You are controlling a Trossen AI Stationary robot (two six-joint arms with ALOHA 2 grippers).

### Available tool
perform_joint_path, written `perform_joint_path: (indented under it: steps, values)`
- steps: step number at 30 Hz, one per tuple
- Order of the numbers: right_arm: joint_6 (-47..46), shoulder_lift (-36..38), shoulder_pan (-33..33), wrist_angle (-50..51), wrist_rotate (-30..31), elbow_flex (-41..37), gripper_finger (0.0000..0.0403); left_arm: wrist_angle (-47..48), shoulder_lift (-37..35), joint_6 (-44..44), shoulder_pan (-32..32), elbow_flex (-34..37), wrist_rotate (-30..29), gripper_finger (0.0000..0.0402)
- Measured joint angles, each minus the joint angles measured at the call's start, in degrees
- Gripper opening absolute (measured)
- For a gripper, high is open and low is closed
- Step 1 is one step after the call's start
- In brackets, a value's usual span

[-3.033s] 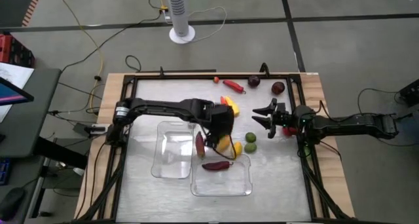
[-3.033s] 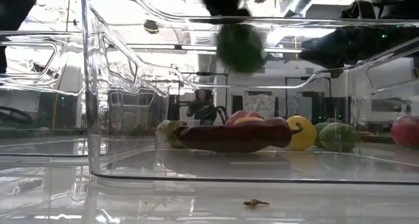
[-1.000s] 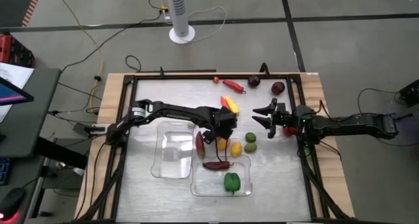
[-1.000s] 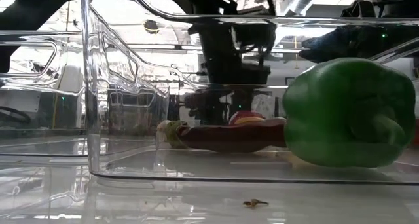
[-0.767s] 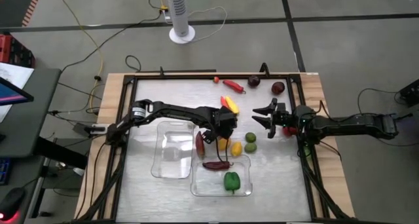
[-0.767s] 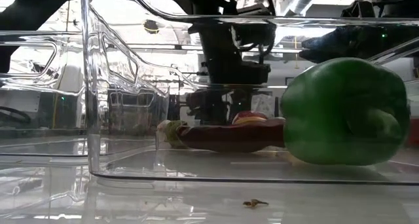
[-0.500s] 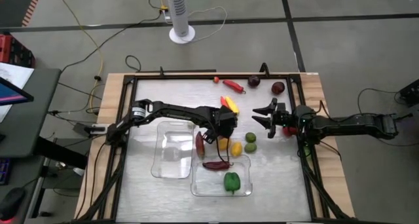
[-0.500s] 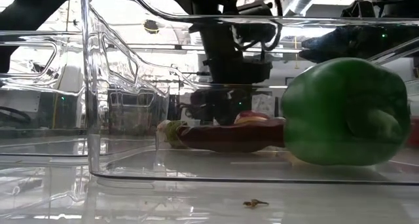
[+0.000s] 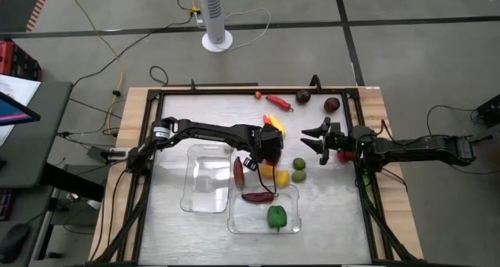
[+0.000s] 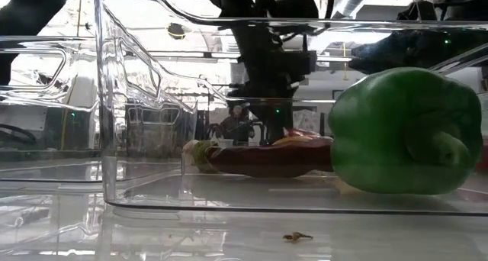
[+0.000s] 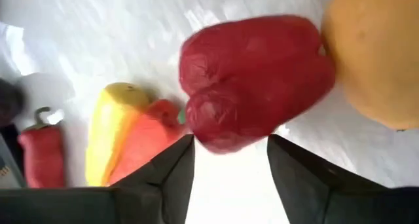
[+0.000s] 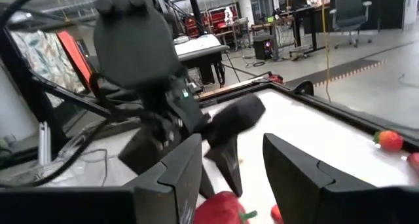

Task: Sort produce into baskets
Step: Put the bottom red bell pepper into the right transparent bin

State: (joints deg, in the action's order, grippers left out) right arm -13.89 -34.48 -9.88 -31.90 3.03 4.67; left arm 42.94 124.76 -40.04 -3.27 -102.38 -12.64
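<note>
My left gripper (image 9: 269,151) stands over the middle of the table, part open above a red pepper (image 11: 255,80) that the gripper hides in the high view. Beside the pepper lie a yellow-orange pepper (image 11: 131,132) and a lemon (image 11: 380,54). Two clear baskets stand near the front: the left one (image 9: 205,181) and the near one (image 9: 291,220). The near basket holds a green pepper (image 9: 276,215) and a dark red chilli (image 9: 258,197). My right gripper (image 9: 308,140) waits open at the right, nothing between its fingers. My left gripper has not yet pinched the red pepper between its two fingers. The fingers come from above, pointing down. The pepper sits behind the yellow-orange pepper and the lemon. It still rests on the table.
Two limes (image 9: 299,169) lie right of the lemon. A red chilli (image 9: 277,102) and two dark purple rounds (image 9: 303,97) lie along the far edge. A dark red piece (image 9: 238,169) lies at the left basket's right rim. A red piece (image 9: 341,155) lies under the right arm.
My left gripper has drifted a little toward the table's far edge. In the low view it has come down to just behind the chilli. The green pepper and chilli lie still in the near basket.
</note>
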Motion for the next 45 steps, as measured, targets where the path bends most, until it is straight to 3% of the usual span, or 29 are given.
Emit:
perform_joint_path:
  steps: [5, 9, 14, 20, 23, 30, 35, 38, 45]
  values:
    - [1.0, -0.5, 0.4, 13.2, -1.0, 3.7, 0.0194, 0.1, -0.7, 3.4, 0.0, 0.0, -3.1, 0.0165]
    - [2.4, -3.6, 1.1, 19.3, 1.6, 5.6, 0.0217, 1.9, -0.7, 5.7, 0.1, 0.0, -6.3, 0.0187]
    - [2.0, -9.0, 1.2, 19.0, 1.6, 5.7, 0.0246, 2.7, -0.7, 7.5, 0.9, 0.0, -4.2, 0.0244]
    - [-0.1, -16.3, 2.3, 16.0, 1.7, 5.7, 0.025, 1.7, -0.7, 13.2, 1.9, 0.0, 2.7, 0.0315]
    - [-1.2, -21.0, 4.0, 13.3, 4.2, 5.7, 0.025, 1.2, -0.7, 17.1, 1.7, 0.0, 2.9, 0.0337]
    - [-1.3, -33.8, 7.4, 4.9, 10.5, 7.5, 0.025, 2.7, -0.7, 19.6, 1.4, 0.0, -1.9, 0.0348]
    - [0.2, -43.7, 7.1, 4.9, 10.8, 12.4, 0.0249, 3.3, -0.7, 24.7, 0.2, 0.0, 0.0, 0.0348]
    - [1.7, -49.2, 7.1, 4.9, 10.8, 15.6, 0.0248, 4.0, -0.7, 27.9, -1.2, 0.0, 4.3, 0.0348]
    - [4.0, -57.0, 7.0, 6.5, 10.8, 23.1, 0.0248, 4.8, -0.7, 27.4, -1.4, 0.0, 6.2, 0.0361]
